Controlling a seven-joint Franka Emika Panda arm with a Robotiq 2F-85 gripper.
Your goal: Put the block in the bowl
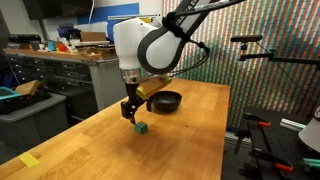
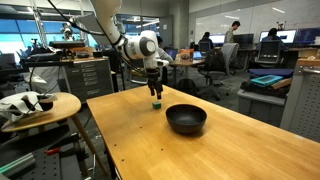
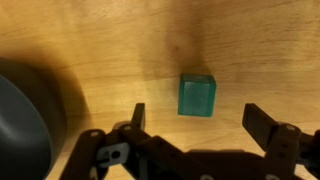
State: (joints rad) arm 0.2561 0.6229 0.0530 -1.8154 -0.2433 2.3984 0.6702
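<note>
The Robotiq gripper [image 3: 198, 125] is spread wide, its two dark fingers [image 3: 262, 125] well apart, with nothing held between them. In the wrist view the green block [image 3: 196, 95] sits on the wooden table [image 3: 260, 50] just ahead of the fingertips. It is roughly centred on the gap between them and touches neither finger. Its faces stand nearly square to the jaws. The black bowl [image 3: 20, 120] fills the edge of that view, out beyond one finger and apart from the block.

In an exterior view the gripper [image 1: 131, 112] points straight down, close over the table [image 1: 200, 130], with the block [image 1: 143, 128] just beneath and beside its tips. The bowl [image 1: 166, 101] rests upright a little beyond the gripper, near it but not touching. In an exterior view the block [image 2: 157, 103] shows right under the gripper [image 2: 155, 94], and the bowl [image 2: 186, 119] stands to one side of it. The fingertips do not touch the tabletop. A yellow tape patch [image 1: 30, 160] lies on the table, well away from the gripper.
</note>
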